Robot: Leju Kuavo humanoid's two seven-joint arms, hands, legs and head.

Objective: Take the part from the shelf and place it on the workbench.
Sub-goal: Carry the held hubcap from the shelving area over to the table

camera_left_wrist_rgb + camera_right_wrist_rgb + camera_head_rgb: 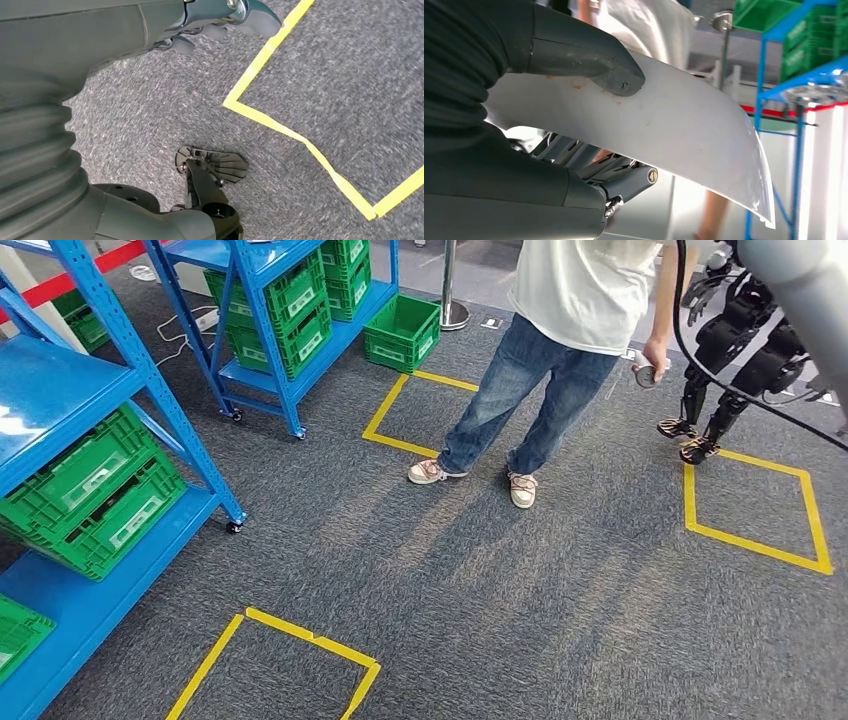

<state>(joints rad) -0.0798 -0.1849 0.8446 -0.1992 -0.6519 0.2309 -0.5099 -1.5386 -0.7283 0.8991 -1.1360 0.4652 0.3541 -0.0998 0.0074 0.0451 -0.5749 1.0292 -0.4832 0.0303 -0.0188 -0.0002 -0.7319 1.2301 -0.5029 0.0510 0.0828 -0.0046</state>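
Two blue shelves [110, 410] stand at the left in the head view, stacked with green crates [90, 495]; a further crate [402, 332] sits on the grey carpet [480, 590] beside the far one. Yellow tape squares [290, 660] mark the carpet. Right of the shelves a person [560, 350] in jeans and a white shirt stands, holding a small device in one hand. Farther right stands a dark humanoid robot [735, 350] by another tape square.

The left robot hand [220, 22] hangs over the carpet near a tape corner, fingers curled in, grasping nothing.

The right robot hand [574, 100] grips the part [684, 130], a curved white sheet: its thumb [619, 80] presses on one face, and the darker fingers [589, 160] lie against the other. The part is in that hand, up in the air, with a shelf and crates behind it.
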